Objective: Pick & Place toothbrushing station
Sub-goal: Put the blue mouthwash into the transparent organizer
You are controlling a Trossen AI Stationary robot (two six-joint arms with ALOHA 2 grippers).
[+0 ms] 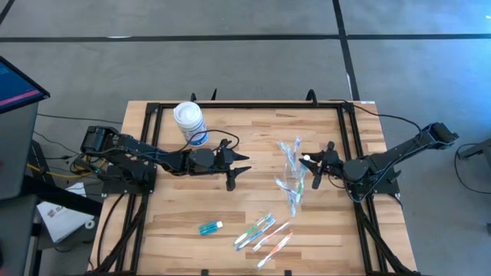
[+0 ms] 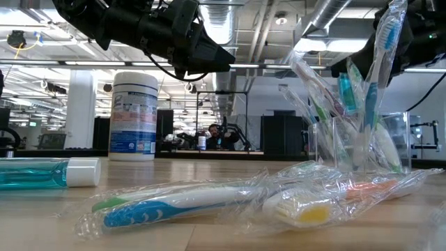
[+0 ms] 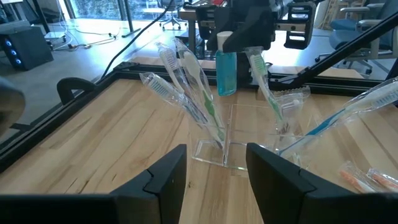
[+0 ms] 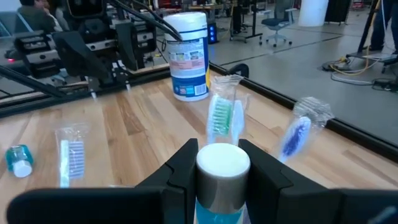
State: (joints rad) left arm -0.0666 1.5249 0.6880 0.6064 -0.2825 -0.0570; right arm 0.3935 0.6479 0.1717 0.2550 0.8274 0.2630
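Two dark, black-jointed arms, thin black cables along them, each hand's fingers broad and matte.

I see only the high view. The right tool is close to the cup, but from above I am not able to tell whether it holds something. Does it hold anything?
Observer: Yes. In the right wrist view, the right tool is shut on a teal tube, and the tube's white cap shows between the fingers.
Operator: And the left tool, is it open?
Observer: In the left wrist view, the left tool is open and empty. It faces the clear cup.
Operator: Does the cup stand upright?
Observer: Yes. The low view shows the cup upright on the table, with wrapped toothbrushes leaning out of it.
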